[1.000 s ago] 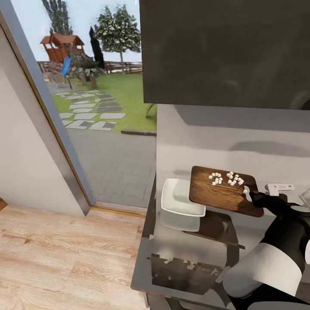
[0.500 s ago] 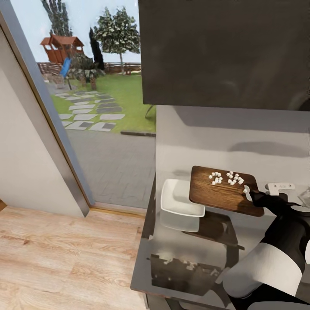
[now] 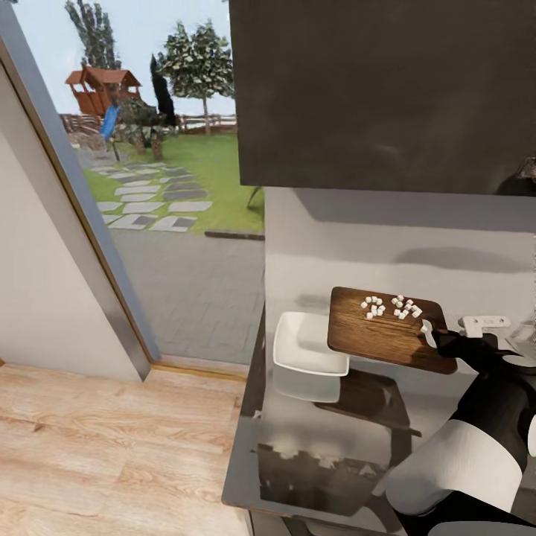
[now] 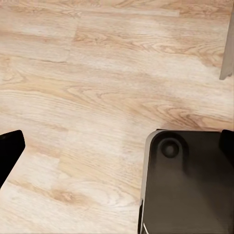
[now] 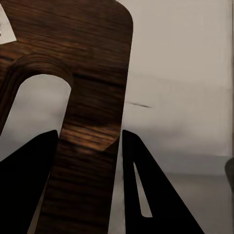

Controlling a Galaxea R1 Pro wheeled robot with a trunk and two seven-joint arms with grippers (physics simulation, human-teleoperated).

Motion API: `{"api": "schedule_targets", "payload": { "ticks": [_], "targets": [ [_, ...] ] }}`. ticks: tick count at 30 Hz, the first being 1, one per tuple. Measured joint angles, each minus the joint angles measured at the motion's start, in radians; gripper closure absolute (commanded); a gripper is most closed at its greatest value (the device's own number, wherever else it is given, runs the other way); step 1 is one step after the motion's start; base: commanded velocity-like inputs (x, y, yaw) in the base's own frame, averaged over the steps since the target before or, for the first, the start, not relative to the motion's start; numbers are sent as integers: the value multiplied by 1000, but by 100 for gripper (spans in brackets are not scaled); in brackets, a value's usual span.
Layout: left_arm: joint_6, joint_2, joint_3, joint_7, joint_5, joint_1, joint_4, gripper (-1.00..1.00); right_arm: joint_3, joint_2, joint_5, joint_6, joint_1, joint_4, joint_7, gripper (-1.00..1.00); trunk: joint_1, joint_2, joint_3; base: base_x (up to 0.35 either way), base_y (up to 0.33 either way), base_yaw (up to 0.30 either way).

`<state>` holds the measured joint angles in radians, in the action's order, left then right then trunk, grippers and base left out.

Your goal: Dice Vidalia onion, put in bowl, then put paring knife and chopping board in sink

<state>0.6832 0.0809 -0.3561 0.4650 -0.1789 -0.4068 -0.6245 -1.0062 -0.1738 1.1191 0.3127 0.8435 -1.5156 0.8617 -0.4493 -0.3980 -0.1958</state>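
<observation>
My right gripper (image 3: 429, 333) is shut on the handle end of the brown chopping board (image 3: 380, 339) and holds it in the air above the glossy grey countertop (image 3: 298, 424). The diced onion (image 3: 391, 307) lies as small white cubes on the far part of the board. The white square bowl (image 3: 309, 344) sits on the countertop just left of the board, partly under its edge. In the right wrist view the chopping board (image 5: 92, 58) runs between the two dark fingers (image 5: 24, 185), beside its slot hole. My left gripper (image 4: 117, 146) hangs open over the wooden floor. The paring knife and the sink are out of view.
A dark wall cabinet (image 3: 380, 89) hangs above the countertop. A glass door (image 3: 179, 186) onto a garden stands to the left, with light wooden floor (image 3: 112, 447) in front. The robot's dark base (image 4: 190, 185) lies under the left gripper.
The whole head view has shifted slightly, so the bowl and door sit a little further left in the picture. The board stays held in the right gripper, the cubes still on it.
</observation>
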Motion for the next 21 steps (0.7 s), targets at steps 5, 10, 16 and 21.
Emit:
{"api": "schedule_targets", "payload": {
  "ticks": [5,10,16,21],
  "targets": [
    [0,0,0,0,0,0,1,-100,0,0,0,0,0,-1,-1,100,0,0,6,0,0,-63],
    [0,0,0,0,0,0,4,-100,0,0,0,0,0,-1,-1,100,0,0,11,0,0,-62],
    [0,0,1,0,0,0,7,-100,0,0,0,0,0,-2,-1,100,0,0,18,0,0,-60],
    [0,0,1,0,0,0,7,-100,0,0,0,-1,0,-2,-2,100,0,0,24,0,0,-20]
  ]
}}
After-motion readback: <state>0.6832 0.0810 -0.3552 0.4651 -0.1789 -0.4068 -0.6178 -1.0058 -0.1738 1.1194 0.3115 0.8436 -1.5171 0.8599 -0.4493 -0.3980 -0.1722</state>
